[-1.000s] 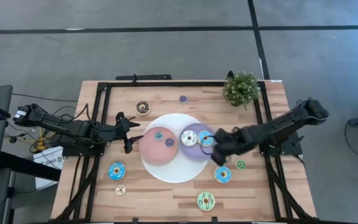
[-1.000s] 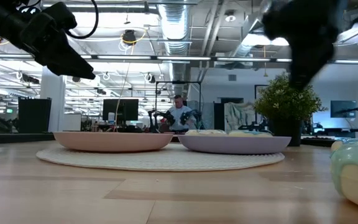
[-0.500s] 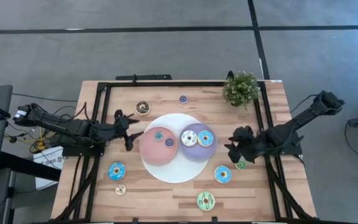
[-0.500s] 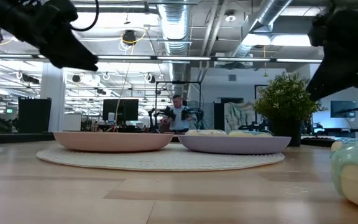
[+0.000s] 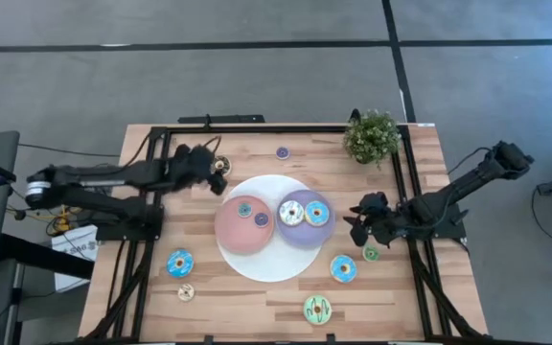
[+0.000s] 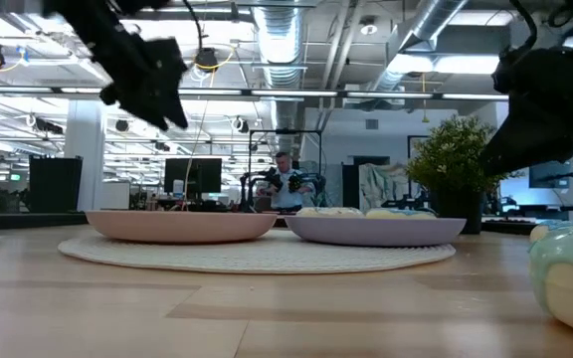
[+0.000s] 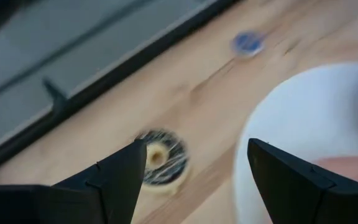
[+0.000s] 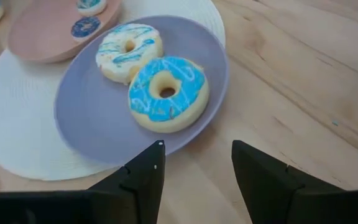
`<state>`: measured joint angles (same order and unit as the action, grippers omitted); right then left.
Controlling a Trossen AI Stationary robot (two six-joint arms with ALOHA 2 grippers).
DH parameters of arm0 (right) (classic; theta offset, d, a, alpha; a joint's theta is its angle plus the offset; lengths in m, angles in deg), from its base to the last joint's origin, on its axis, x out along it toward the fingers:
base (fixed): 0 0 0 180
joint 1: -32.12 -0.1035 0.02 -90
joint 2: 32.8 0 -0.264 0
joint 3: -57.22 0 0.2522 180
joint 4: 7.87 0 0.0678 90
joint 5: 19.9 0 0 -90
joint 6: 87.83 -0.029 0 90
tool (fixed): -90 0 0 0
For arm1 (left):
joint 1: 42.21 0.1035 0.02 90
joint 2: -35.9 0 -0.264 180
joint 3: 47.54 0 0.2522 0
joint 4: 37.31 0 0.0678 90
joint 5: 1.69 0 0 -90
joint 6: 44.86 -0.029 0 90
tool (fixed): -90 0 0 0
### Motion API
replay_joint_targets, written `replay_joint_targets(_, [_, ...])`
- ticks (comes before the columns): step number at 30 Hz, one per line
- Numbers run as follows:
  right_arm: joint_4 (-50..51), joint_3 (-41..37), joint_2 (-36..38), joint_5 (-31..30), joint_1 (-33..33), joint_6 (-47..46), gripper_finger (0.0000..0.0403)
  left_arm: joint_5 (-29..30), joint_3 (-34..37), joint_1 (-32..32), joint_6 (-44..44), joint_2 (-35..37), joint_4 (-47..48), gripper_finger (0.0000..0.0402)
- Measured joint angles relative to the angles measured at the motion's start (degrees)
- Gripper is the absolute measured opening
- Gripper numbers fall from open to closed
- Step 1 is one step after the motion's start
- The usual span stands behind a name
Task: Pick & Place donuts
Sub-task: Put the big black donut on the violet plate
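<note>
A dark-iced donut [image 5: 219, 165] lies on the table at the far left, by the white mat [image 5: 266, 270]. My left gripper [image 5: 209, 161] hangs open well above it; in the left wrist view [image 7: 197, 149] the donut [image 7: 160, 163] shows by one fingertip. A white donut [image 8: 129, 48] and a blue donut [image 8: 166, 92] lie on the purple plate [image 8: 92, 118]. My right gripper [image 5: 355, 224] is open and empty, right of that plate. Two small donuts [image 5: 244, 209] lie on the pink plate [image 5: 233, 235].
Loose on the table: a small purple donut [image 5: 283, 152] far, a blue donut [image 5: 180, 262] and a small tan one [image 5: 186, 292] near left, a blue [image 5: 343, 269], small green [image 5: 371, 253] and large green donut [image 5: 317, 309] near right. A potted plant [image 5: 372, 136] stands far right.
My left gripper has swung toward the table's far edge, from beside the pink plate to the dark-iced donut. My right gripper has drawn back from over the purple plate toward the table's right edge; the blue donut lies on the plate.
</note>
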<state>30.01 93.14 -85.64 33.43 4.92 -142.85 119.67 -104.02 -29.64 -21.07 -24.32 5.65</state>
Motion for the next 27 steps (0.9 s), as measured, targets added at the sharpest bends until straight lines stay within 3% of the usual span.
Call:
replay_joint_targets(6, [-0.6,0.0,0.0,-2.3,0.1,0.0,0.0176,-14.6,-4.6,16.1,-3.4,-10.1,5.9,0.0274])
replay_joint_targets(9, [-0.6,0.0,0.0,-2.3,0.1,0.1,0.0174,-18.8,-4.7,22.2,-5.6,-15.0,5.7,0.0274])
replay_joint_targets(17, [-0.6,0.0,0.0,-2.3,0.1,1.1,0.0172,-29.3,-4.7,30.9,-9.6,-27.2,-2.4,0.0274])
replay_joint_targets(27, [-0.6,0.0,0.0,-2.3,0.1,1.5,0.0169,-27.7,-7.4,32.4,-12.1,-33.7,-0.2,0.0274])
